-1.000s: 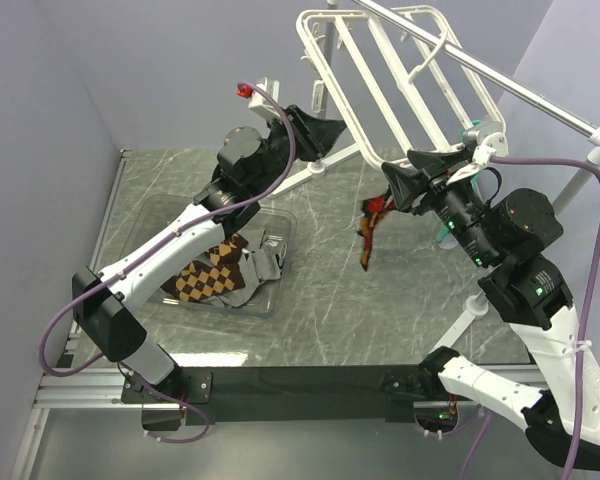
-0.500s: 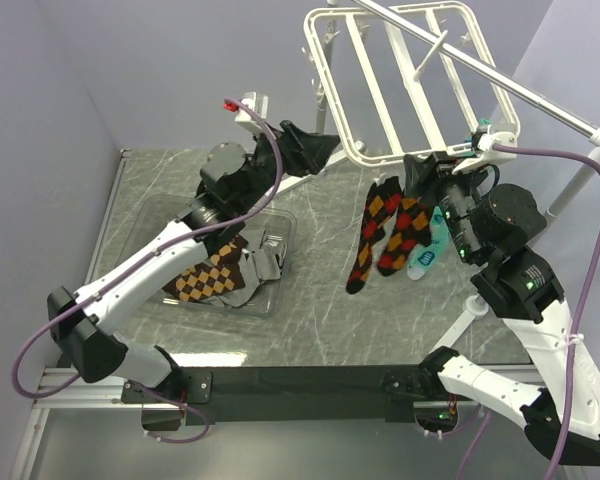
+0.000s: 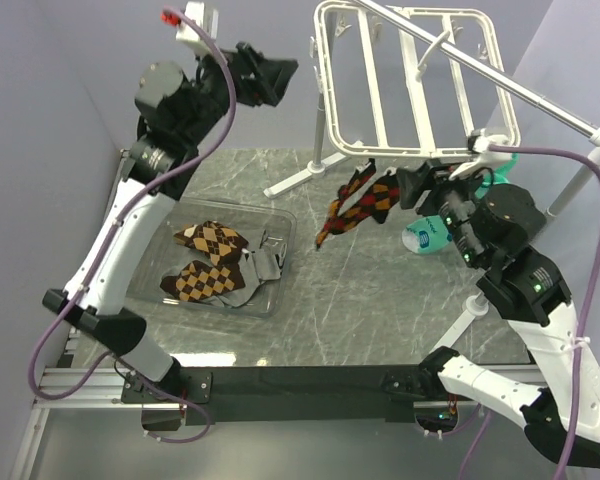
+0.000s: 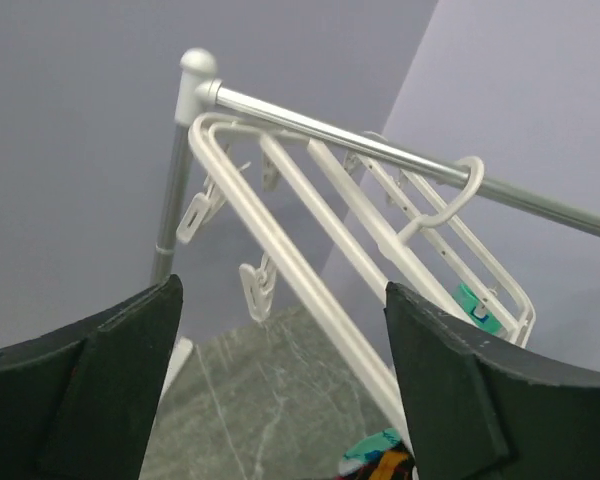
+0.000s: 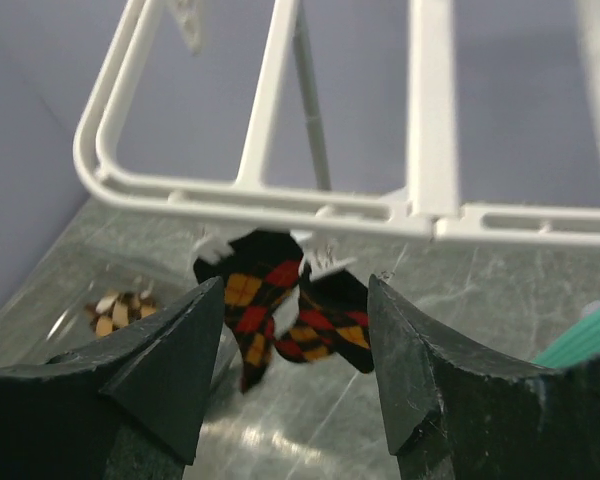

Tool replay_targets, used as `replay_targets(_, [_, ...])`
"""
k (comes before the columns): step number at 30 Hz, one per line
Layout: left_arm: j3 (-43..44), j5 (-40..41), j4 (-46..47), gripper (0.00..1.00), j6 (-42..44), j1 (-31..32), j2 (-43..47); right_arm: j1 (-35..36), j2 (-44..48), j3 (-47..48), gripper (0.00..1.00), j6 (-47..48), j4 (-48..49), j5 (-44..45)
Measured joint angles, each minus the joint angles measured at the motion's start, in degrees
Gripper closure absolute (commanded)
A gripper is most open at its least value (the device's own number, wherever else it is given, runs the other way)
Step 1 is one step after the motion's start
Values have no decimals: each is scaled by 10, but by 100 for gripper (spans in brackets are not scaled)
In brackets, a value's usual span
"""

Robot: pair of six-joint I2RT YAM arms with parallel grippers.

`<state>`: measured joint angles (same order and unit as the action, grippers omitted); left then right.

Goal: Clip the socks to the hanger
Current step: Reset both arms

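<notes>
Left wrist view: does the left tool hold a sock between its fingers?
No, the left tool stands open with nothing between its jaws, and the white hanger shows through the gap.

A white plastic barred hanger point(image 5: 432, 120) is hung tilted. Red-black argyle socks point(image 3: 365, 200) are clipped under its rim; brown argyle socks point(image 3: 205, 262) are laid apart.

White plastic barred hanger frame point(image 5: 432, 100) under silver metal pole point(image 4: 330, 128) blocks upper right. Red-black argyle socks point(image 3: 365, 203), mint-green sock point(image 3: 427, 237) dangle below near rim. Clear plastic tray point(image 3: 281, 270) occupies left of counter point(image 3: 370, 300). Open passage between tray and socks.
</notes>
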<state>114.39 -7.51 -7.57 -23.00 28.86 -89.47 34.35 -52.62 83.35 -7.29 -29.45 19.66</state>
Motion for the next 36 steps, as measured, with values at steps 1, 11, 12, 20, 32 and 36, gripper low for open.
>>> replay_targets(1, [32,-5,-13,10,7,1,-15,0,0,-8,33,-7,-7,-10])
replay_targets(11, [125,-1,-80,8,68,-31,-100,0,46,-89,26,-58,-59,-117])
replay_targets(12, [103,-10,-80,8,63,-43,-95,0,62,-96,26,-59,-61,-123])
replay_targets(20, [-119,-55,-83,9,-4,-171,-3,0,224,-162,26,-79,-7,-137])
replay_targets(32, [-516,-32,-72,11,-50,-227,264,0,339,-499,26,-164,82,-117])
replay_targets(36, [-634,-15,-68,11,-49,-227,348,0,375,-578,25,-186,131,-107])
